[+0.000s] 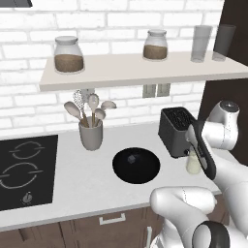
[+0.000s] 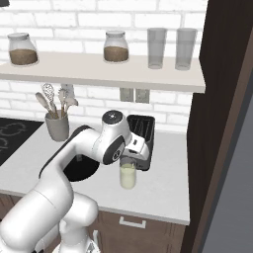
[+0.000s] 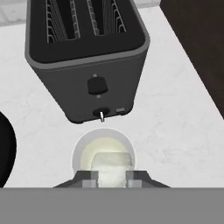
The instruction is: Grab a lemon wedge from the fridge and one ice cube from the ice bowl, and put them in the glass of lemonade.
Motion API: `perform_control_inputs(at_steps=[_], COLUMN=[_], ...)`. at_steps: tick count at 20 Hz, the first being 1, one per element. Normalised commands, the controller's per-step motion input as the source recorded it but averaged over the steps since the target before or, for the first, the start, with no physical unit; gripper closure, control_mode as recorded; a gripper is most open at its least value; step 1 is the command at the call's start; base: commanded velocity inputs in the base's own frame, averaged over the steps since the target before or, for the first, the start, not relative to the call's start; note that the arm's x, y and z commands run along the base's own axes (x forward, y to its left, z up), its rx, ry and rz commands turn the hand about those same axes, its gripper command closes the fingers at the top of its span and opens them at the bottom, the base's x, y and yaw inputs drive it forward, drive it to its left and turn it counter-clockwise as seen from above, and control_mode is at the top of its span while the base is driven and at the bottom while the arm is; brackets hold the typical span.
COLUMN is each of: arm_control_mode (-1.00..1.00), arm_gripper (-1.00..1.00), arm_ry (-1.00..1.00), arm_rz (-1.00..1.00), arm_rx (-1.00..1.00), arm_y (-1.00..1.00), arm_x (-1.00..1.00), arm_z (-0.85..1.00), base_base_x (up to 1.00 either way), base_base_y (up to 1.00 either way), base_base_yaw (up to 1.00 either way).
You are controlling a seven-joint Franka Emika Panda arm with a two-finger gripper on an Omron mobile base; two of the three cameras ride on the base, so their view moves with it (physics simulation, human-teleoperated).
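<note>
The glass of lemonade [image 1: 193, 164] [image 2: 128, 177] stands on the counter in front of the black toaster. From above, its round rim [image 3: 81, 146] rings pale yellow liquid. My gripper [image 3: 112, 177] [image 2: 130, 159] hangs straight over the glass, shut on a whitish ice cube [image 3: 112, 165] that sits between the fingertips above the liquid. The black ice bowl [image 1: 136, 165] [image 2: 79, 171] [image 3: 5, 151] lies left of the glass, partly behind my arm in the right base view. The lemon wedge is out of view. A tall grey face at the far right [image 2: 232, 197] looks like the fridge's side.
The toaster [image 1: 175, 131] [image 2: 143, 127] [image 3: 87, 57] stands close behind the glass. A grey utensil cup [image 1: 91, 135] and a cooktop [image 1: 24, 169] are further left. A shelf [image 1: 135, 72] above holds two jars and two tall grey glasses. A dark panel [image 2: 217, 99] bounds the counter's right.
</note>
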Motion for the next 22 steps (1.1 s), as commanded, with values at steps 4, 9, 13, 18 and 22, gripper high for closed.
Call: perform_control_inputs(at_steps=[4,9,13,18,22], arm_control_mode=[-1.00,-1.00,-1.00,-1.00,-1.00], arm_gripper=[1.00,1.00,1.00,1.00,1.00], arm_ry=[0.00,0.00,0.00,0.13,0.06], arm_rz=[0.00,0.00,0.00,0.00,0.00], arm_rx=[0.00,0.00,0.00,0.00,0.00], arm_y=[0.00,0.14,0.11,-0.01,0.00], arm_x=[0.00,0.00,0.00,0.01,0.02], arm_z=[-0.04,-0.03,0.00,0.00,0.00], base_base_x=[0.00,0.00,0.00,0.00,0.00], base_base_y=[0.00,0.00,0.00,0.00,0.00], base_base_yaw=[0.00,0.00,0.00,0.00,0.00])
